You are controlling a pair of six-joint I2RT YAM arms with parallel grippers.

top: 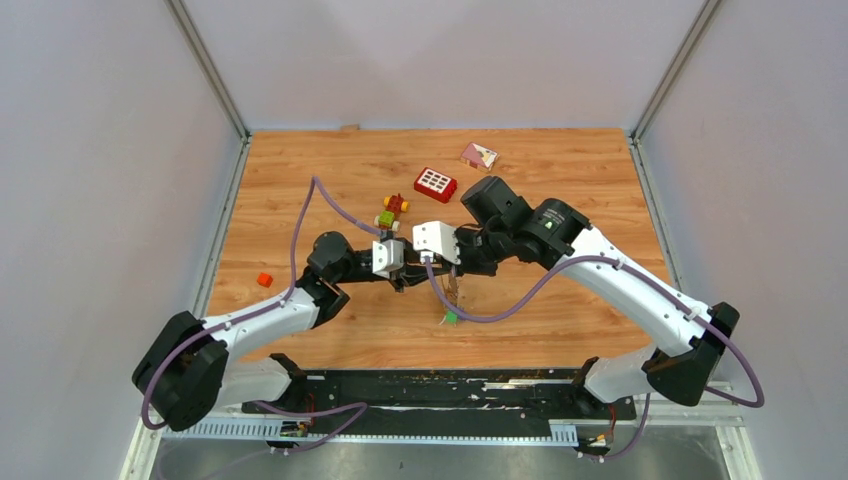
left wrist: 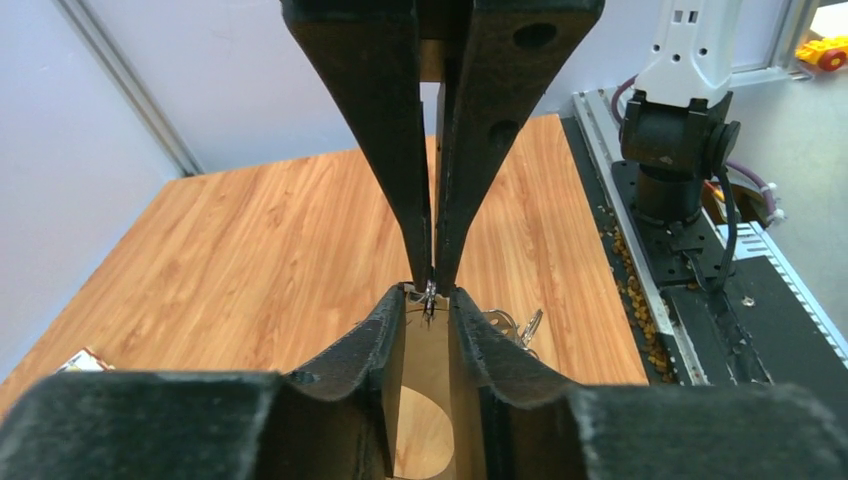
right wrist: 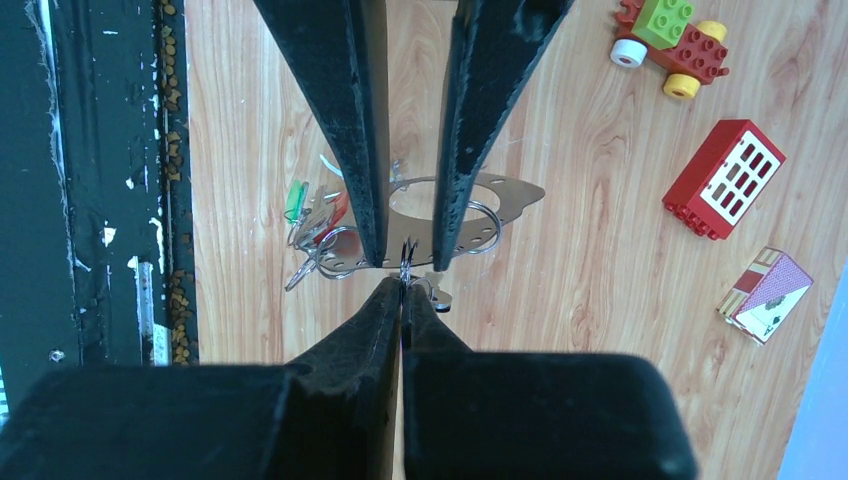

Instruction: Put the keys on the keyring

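Both grippers meet above the middle of the table. My left gripper (top: 408,276) (left wrist: 428,292) is closing on the keyring (right wrist: 505,195), a thin grey metal hoop spanning its fingers. It shows from above in the right wrist view (right wrist: 405,255). My right gripper (top: 440,268) (right wrist: 403,282) is shut on the keyring, tip to tip with the left fingers (left wrist: 400,330). A bunch of keys (right wrist: 315,215) with green and red tags hangs from the hoop. It also shows in the top view (top: 452,300) and the left wrist view (left wrist: 520,325).
A red brick with white squares (top: 436,184) (right wrist: 724,180), a red-yellow-green block toy (top: 391,212) (right wrist: 672,45) and a pink house card (top: 478,155) (right wrist: 766,295) lie beyond the grippers. A small red cube (top: 264,279) lies at the left. The black base rail (top: 450,385) runs along the near edge.
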